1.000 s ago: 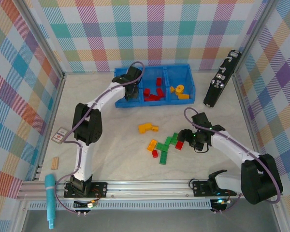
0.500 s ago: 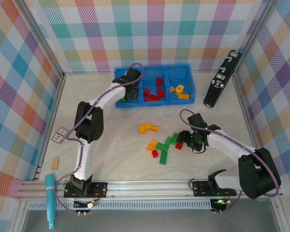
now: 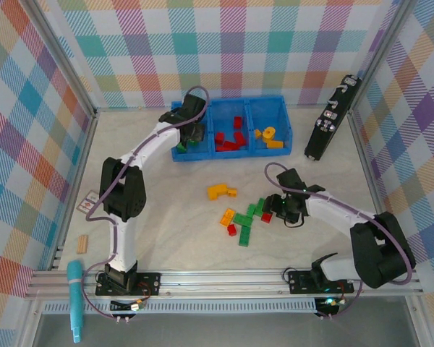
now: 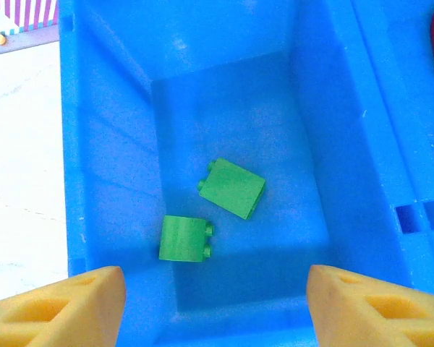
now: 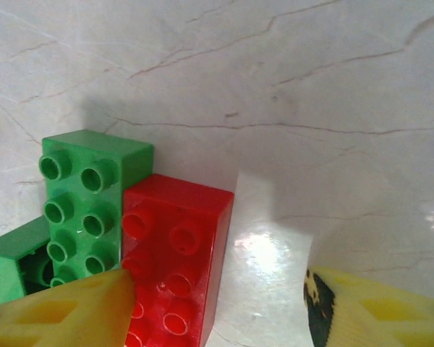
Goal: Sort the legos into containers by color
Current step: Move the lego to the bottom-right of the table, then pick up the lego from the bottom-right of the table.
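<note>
I see my right arm's fingers (image 5: 58,311) open and empty, with the small red plastic brick (image 5: 177,253) lying lengthwise between them, off-centre.

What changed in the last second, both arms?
The left tool, open above the left compartment of the blue plastic tray, drifted left and its elbow swung outward. The right tool, open, edged down over the red rectangular brick. The left tool released a green brick into the tray. The loose bricks and other sorted bricks kept their places.
</note>
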